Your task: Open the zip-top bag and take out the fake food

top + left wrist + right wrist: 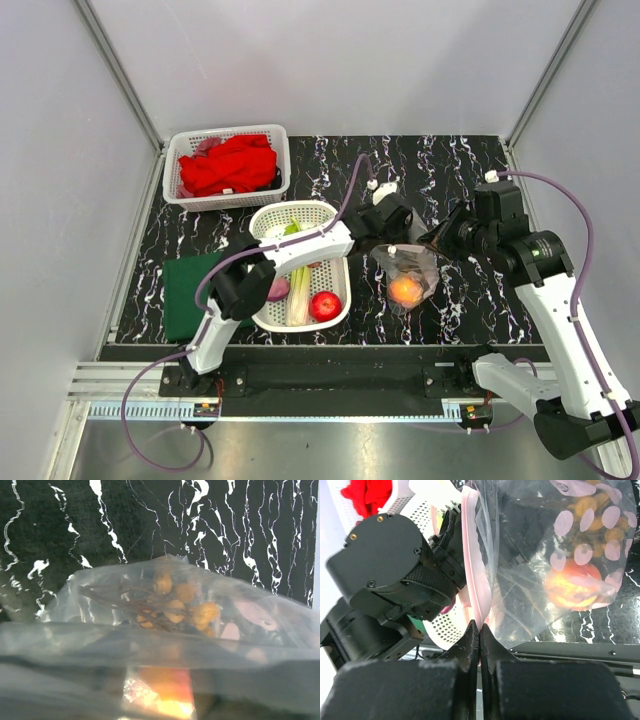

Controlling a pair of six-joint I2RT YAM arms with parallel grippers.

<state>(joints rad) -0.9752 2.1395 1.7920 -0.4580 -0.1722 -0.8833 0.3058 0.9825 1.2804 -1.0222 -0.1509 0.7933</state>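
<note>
**Bag held between both arms over the bench**

The black, white-veined bench (470,170) carries two white perforated baskets. The far one (230,131) holds a red cloth (228,165). The nearer one (292,207), beside a dark green cloth (185,290), holds a leek (299,290), a red apple (324,305) and a purple onion (278,290).

Right of the nearer basket, between the two wrists, is the zip-top bag (412,265). It is clear, crinkled plastic printed with pale pink ovals and has a pink zip strip (470,570) along one edge. Its long axis runs far to near in the overhead view, with the zip edge up at the far end and the closed bottom toward the near edge. Whether the bottom rests on the bench cannot be told.

The right jaws are pressed together on the pink strip. The left arm (300,245) reaches to the bag's other side, its jaws partly open, though I cannot tell whether they are moving.

Inside the bag, an orange peach (405,291) sits at the bottom. A yellow-brown berry bunch (592,510) lies against it.
</note>
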